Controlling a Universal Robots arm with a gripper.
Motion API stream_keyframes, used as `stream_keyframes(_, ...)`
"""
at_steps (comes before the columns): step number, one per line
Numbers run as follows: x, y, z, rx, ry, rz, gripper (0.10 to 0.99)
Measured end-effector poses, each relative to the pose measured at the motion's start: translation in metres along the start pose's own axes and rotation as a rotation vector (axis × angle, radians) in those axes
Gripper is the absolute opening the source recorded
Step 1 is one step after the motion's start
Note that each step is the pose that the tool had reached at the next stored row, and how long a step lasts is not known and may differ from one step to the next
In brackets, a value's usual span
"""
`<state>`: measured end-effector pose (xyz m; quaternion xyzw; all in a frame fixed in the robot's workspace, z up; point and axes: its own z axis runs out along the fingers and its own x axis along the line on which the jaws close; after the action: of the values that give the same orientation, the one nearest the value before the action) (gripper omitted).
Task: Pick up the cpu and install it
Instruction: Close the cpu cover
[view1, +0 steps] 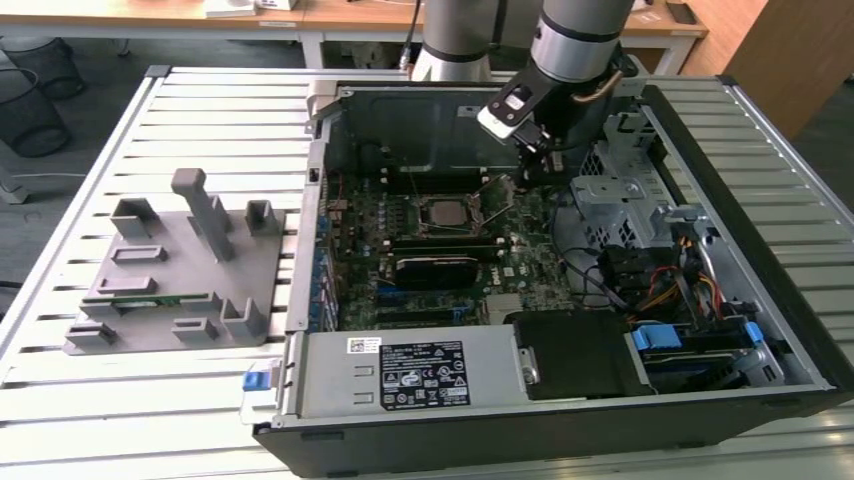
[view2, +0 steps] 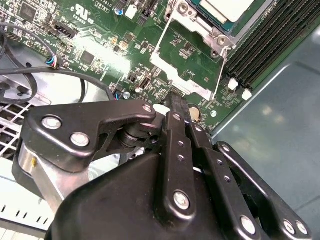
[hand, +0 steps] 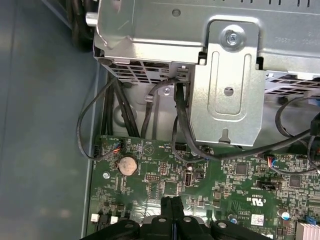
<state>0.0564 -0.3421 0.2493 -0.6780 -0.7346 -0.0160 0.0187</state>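
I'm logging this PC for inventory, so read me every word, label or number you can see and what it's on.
Nothing can be quoted with confidence.
Power supply label: rows of print, too small to read.
Small white sticker beside it: too small to read.
Motherboard lettering, second wrist view: blurred, unreadable.
Motherboard sticker, first wrist view: too small.
Cpu top plate: no readable marking.

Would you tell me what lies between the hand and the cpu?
In the second wrist view, the socket's open metal frame lies between the hand and the cpu.
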Motion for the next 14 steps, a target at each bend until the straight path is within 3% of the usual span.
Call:
stream_keyframes(9,-0.0003,-0.0002,0.0067,0.006,0.0007,0.0,0.106)
stream_keyframes(14,-0.0002,-0.0014,0.0065,0.008,0.007,0.0,0.106)
